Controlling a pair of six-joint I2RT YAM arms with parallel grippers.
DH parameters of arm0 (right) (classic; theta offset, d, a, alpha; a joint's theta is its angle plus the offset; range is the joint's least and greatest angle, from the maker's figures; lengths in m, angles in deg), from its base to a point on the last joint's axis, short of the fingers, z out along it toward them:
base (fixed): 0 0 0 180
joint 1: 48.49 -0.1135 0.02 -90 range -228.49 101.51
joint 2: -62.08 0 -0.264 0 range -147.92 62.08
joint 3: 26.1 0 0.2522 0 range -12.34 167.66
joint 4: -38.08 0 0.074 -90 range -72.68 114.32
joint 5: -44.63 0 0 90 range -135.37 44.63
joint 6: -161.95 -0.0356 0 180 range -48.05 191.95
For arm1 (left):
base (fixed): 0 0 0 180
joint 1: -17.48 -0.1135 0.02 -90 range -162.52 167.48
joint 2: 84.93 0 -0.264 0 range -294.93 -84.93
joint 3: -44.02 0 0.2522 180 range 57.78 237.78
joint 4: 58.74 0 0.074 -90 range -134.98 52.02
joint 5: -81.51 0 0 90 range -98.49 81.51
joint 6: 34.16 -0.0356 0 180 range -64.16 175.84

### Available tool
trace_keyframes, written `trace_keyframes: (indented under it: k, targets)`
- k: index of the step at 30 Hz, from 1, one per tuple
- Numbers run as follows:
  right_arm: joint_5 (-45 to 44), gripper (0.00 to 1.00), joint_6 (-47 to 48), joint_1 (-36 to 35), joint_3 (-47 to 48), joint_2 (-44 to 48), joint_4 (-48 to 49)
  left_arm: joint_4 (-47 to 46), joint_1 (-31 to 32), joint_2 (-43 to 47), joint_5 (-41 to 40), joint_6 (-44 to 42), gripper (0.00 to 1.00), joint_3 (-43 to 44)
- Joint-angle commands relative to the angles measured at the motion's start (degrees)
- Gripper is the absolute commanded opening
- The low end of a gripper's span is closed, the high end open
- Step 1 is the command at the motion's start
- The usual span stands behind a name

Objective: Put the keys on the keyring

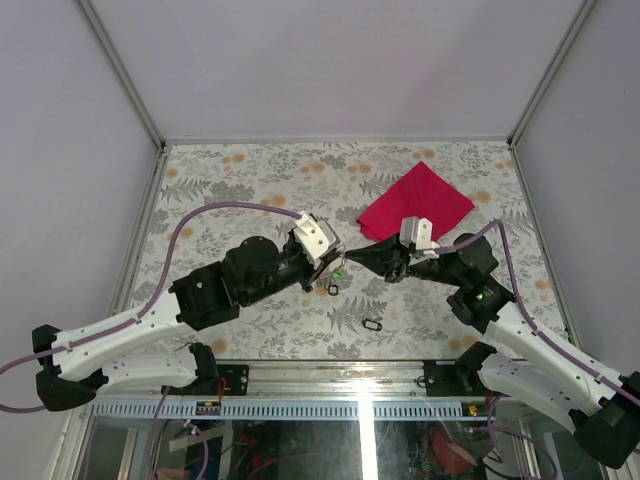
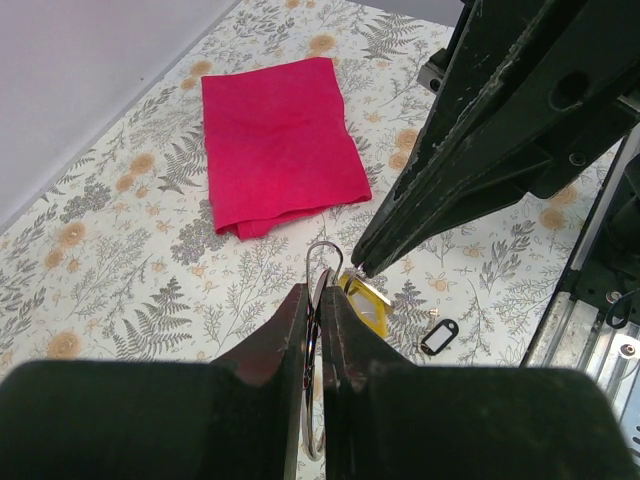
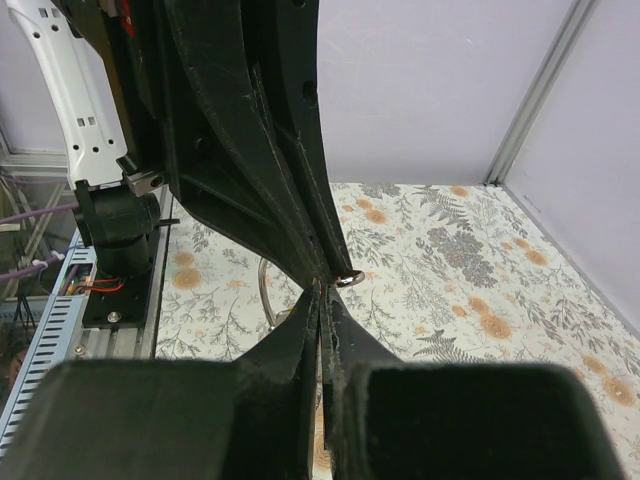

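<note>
Keyring [image 2: 325, 246]: thin silver wire loop, off the bench, pinched edge-on between the fingers of the left claw [image 2: 316, 292]. That claw is closed tight on the wire. The top arc of the loop sticks out past the fingertips, and the lower arc shows in the slit between the fingers.

Yellow key tag [image 2: 368, 305]: just beside the ring's exposed arc, on its right in the left wrist view, also off the bench. Its top end sits right at the tip of the right claw [image 2: 362, 268]. The right claw's fingers are pressed fully together. Can't tell whether they pinch the tag or the tag hangs from the ring.

Both claws meet nearly tip to tip over the middle of the bench [image 2: 120, 250], left arm coming in from the left and right arm from the right. In the right wrist view a small metal loop shows beside the meeting tips, with a bit of ring wire to the left.

Black key tag [image 2: 438, 336]: lies flat on the bench, alone, apart from the claws and nearer the bench's front edge.

Red cloth [image 2: 280, 140]: folded, flat on the floral bench surface, toward the far side beyond the claws, touching nothing.
</note>
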Motion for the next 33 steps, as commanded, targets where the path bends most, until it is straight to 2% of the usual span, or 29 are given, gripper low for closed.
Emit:
trace_keyframes:
  k: [1, 18, 33]
  targets:
    - [-2.0, 0.00, 0.8, -0.6, 2.8, 0.1, 3.8, -3.0, -0.4, 0.1, 0.4, -0.1, 0.00, 2.5]
    - [-2.7, 0.00, 1.2, -1.1, 2.7, 1.4, 4.4, -2.5, -0.3, -0.8, -1.0, 0.4, 0.00, 2.6]
    - [-5.7, 0.00, 7.0, -2.0, 3.4, 1.8, -1.7, -2.8, -0.3, -2.4, -2.7, 2.0, 0.00, 3.8]
